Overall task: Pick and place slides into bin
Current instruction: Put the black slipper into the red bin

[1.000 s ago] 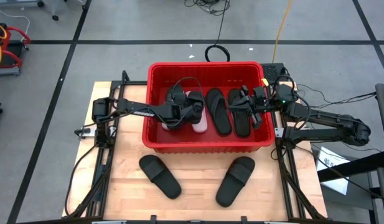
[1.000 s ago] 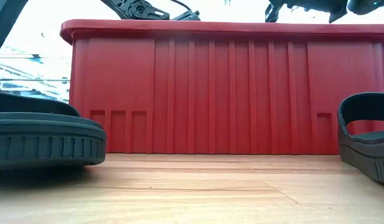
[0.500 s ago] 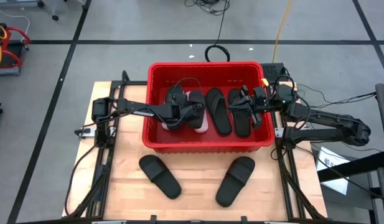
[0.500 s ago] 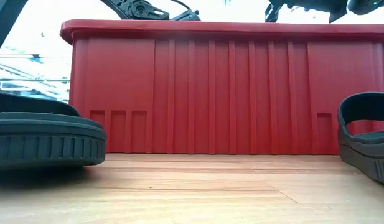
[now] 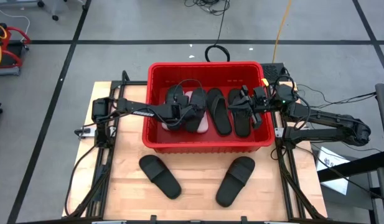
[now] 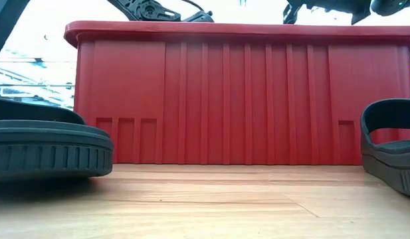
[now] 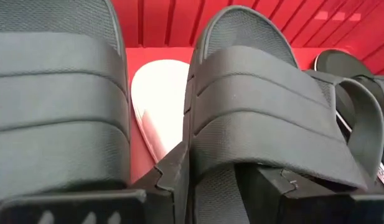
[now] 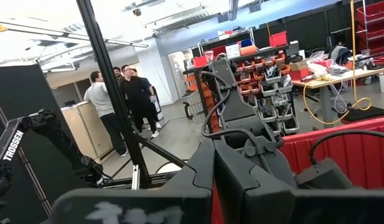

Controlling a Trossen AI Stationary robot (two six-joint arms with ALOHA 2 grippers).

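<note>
left gripper (image 5: 190, 112): inside the bin (image 5: 207, 144), left part, fingers parted around a black slide (image 7: 254, 118), not clamping
slides in bin: black ones plus two pink ones (image 5: 202, 122)
right gripper (image 5: 239, 102): over bin's right part, pinched closed, empty
loose slides (image 5: 159, 176): two black, on table in front of bin

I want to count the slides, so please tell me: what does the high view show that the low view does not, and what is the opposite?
Only the high view shows inside the bin: black slides and two pink slides, with the left gripper and right gripper over them. Only the low view shows the bin's ribbed outer wall. Both show the two black slides left on the table, one on the left and one on the right.
</note>
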